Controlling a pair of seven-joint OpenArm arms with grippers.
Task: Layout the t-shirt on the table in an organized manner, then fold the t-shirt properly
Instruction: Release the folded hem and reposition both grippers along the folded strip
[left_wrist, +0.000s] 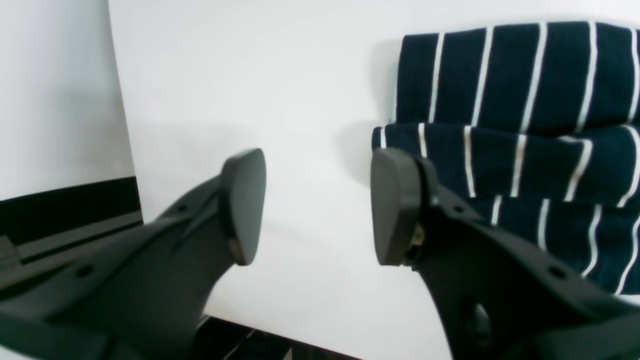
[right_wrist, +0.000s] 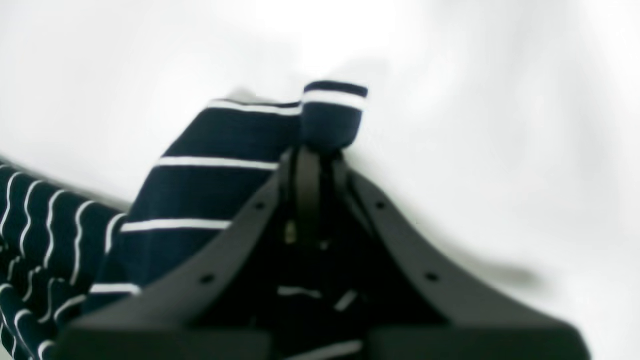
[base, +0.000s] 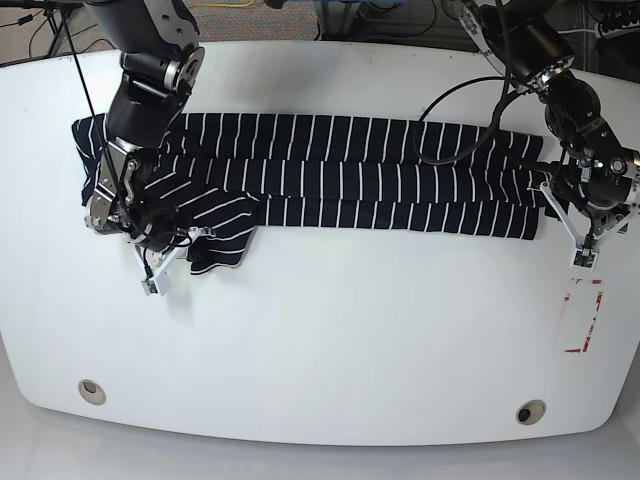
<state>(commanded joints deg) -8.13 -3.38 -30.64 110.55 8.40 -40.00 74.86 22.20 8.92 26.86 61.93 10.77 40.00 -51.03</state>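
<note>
Table: smooth white top with rounded corners, filling most of the base view; two round metal grommets near the lower edge, a red-and-white tape rectangle at lower right.
Right end effector: left of the base view, black fingers pressed together, pinching a fold of the t-shirt.
T-shirt: soft dark navy cloth with thin white stripes, a long folded band across the upper middle of the table.
Left end effector: right of frame, spread apart, empty, just beside the shirt's end.
</note>
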